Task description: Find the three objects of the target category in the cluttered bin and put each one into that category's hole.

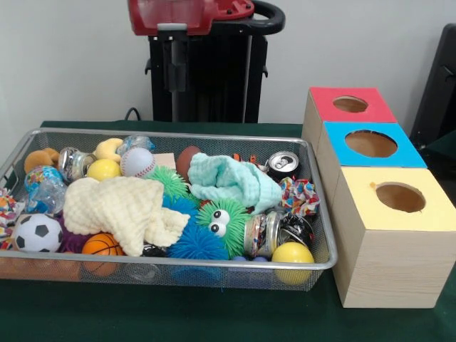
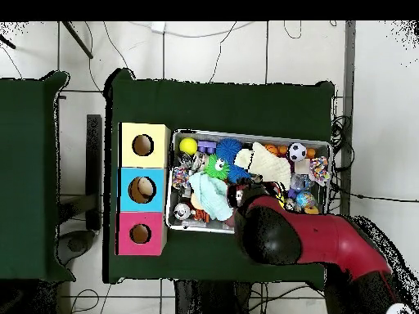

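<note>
Your cluttered bin (image 1: 171, 265) sits on the green table (image 1: 142, 317), just beside the row of three wooden boxes (image 1: 385, 249), yellow, blue and red tops, one hole each.

Gripper state: apparently empty; open or closed, cannot tell. The front view shows the arm's red and black body at the top edge, with the gripper pointing down below it. In the overhead view the arm (image 2: 319, 241) hangs over the bin's robot-side edge and hides whatever is under it.

The target category isn't evident from here, so handling notes by type, all placed relative to the bin:

- Balls: soccer ball (image 1: 37, 233), basketball (image 1: 102, 245) and yellow ball (image 1: 292, 253) along the camera-side wall; baseball (image 1: 137, 162) further back. Probably light, round, prone to rolling. Close across the widest part, from above.
- Cloths: cream cloth (image 1: 125, 206) centre-left, mint cloth (image 1: 231, 182) centre. Soft and limp, likely covering other items. Pinch a raised fold.
- Cans: one (image 1: 283, 164) at the far corner nearest the boxes, crushed ones (image 1: 267, 234) near the yellow ball. Thin, slippery, dented; grip across the body.
- Spiky toys: green one with eyes (image 1: 222, 222), blue one (image 1: 196, 244). Squashy; squeeze the body, not the spikes.
</note>
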